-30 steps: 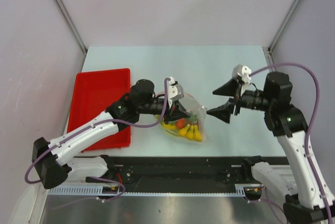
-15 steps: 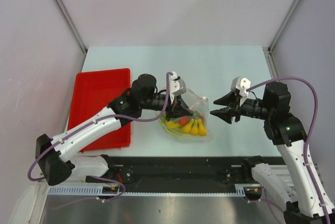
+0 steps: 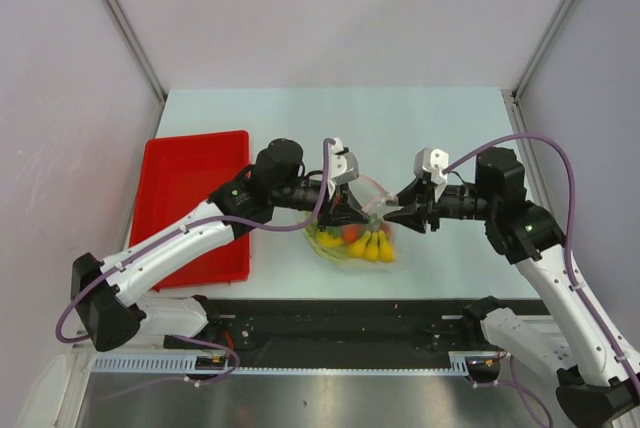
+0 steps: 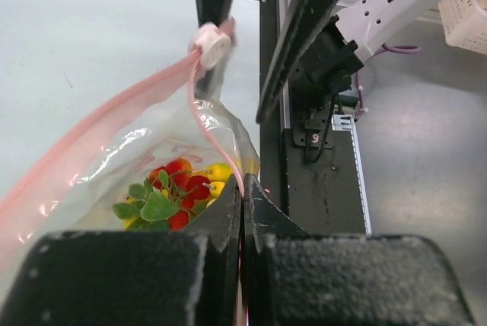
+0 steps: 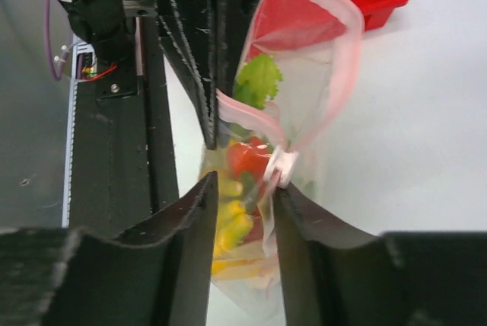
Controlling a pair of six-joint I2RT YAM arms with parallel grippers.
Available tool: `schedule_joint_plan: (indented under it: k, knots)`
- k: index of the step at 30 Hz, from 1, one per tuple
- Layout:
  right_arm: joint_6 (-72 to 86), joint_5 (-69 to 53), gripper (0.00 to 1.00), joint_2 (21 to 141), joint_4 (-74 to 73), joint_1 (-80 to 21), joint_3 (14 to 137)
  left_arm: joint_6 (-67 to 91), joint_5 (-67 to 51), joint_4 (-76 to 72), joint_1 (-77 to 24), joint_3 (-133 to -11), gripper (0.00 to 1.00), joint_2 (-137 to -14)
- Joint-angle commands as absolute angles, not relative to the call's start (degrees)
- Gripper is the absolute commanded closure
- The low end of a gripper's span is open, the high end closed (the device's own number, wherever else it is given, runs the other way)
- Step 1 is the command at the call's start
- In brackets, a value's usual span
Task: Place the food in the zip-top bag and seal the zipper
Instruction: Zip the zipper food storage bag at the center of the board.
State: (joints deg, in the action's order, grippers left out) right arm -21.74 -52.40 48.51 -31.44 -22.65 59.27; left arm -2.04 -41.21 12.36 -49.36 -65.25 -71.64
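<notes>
Presently the bag (image 3: 352,240) is held up between the arms near the front edge of the table (image 3: 300,128), with the food (image 3: 368,244) inside. The left gripper (image 4: 242,215) is clamped on the zipper (image 4: 99,132). The zipper runs from that pinch across to its white slider (image 5: 285,164). The slider sits between the narrowed jaws of the right gripper (image 5: 243,200), the nearer arm. Whether those jaws bite is unclear. No legible writing.

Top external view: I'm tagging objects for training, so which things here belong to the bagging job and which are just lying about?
Job in hand: zip-top bag; toy produce inside it; pink zipper strip; white slider on that strip.
Lying about: red tray, left of the bag.
</notes>
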Motion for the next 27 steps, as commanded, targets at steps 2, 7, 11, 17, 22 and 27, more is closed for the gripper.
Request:
schedule_joint_plan:
  k: [2, 7, 11, 17, 22, 27]
  knots:
    - [-24.8, -49.1, 0.79, 48.9, -29.9, -26.7, 59.9, -3.9, -43.1, 11.5, -49.6, -68.5, 1.0, -71.9]
    - [-24.8, -45.6, 1.0, 48.5, -29.3, -27.1, 59.9, -9.6, -40.7, 16.4, -49.3, -69.3, 0.97, -70.1]
    - [-25.0, -45.2, 1.0, 48.0, -29.4, -27.0, 59.8, -17.0, -35.8, 21.0, -49.0, -72.3, 0.72, -67.2]
    - [-24.6, -45.1, 1.0, 46.8, -28.7, -26.6, 59.4, -25.6, -33.2, 25.1, -49.2, -80.1, 0.41, -67.9]
    - [-23.1, -45.1, 1.0, 46.7, -27.7, -26.7, 59.2, -27.1, -35.2, 26.4, -50.9, -85.3, 0.32, -72.8]
    - [-22.1, -45.1, 1.0, 46.5, -26.8, -26.8, 59.0, -27.5, -35.7, 25.8, -53.5, -87.6, 0.33, -77.1]
